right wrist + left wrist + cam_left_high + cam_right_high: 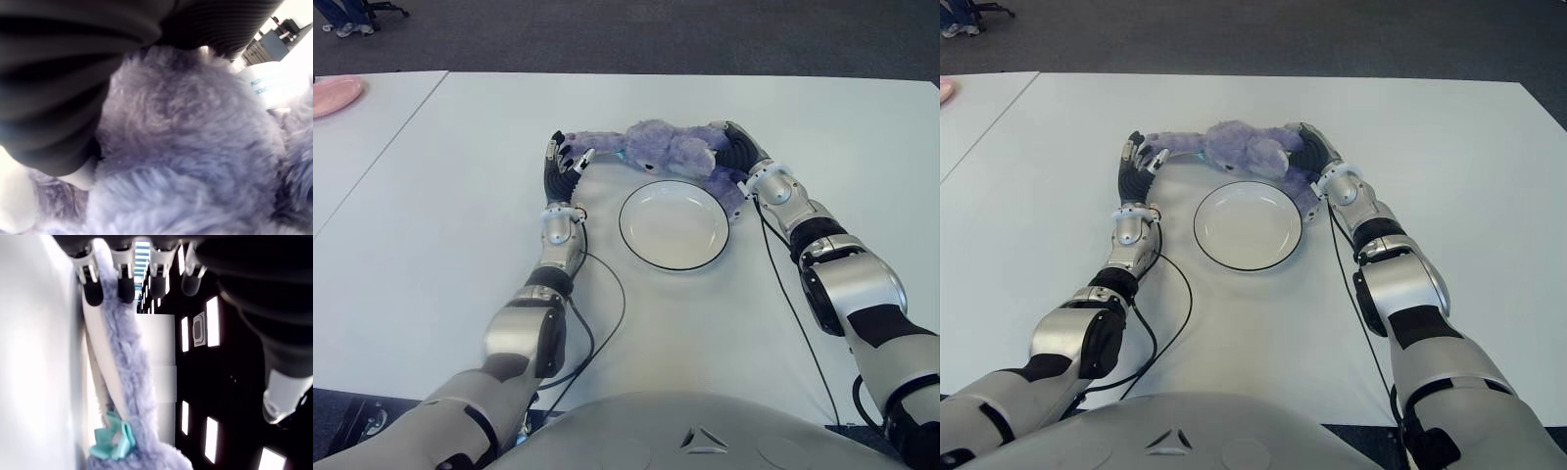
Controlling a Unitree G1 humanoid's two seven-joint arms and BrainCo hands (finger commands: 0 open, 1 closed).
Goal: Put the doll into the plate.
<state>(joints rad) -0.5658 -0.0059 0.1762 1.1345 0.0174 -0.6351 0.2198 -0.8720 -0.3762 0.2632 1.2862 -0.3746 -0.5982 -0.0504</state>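
A purple plush doll [671, 149] lies on the white table [440, 225] just beyond the white, dark-rimmed plate [674, 230], its lower edge touching the plate's far rim. My right hand [734, 152] is at the doll's right side, and its wrist view shows dark fingers curled over the fur [195, 147]. At the doll's left end my left hand [566, 162] has its fingers [93, 293] loosely curved across the end of a long furry limb [127, 362], with the thumb held apart. A teal bow [113, 440] sits at the base of that limb. Nothing lies in the plate.
A pink plate [333, 95] sits at the far left on a neighbouring table. Black cables [607, 294] trail from both wrists across the near tabletop. Dark carpet lies beyond the far table edge, with a person's shoes [347, 27] at the top left.
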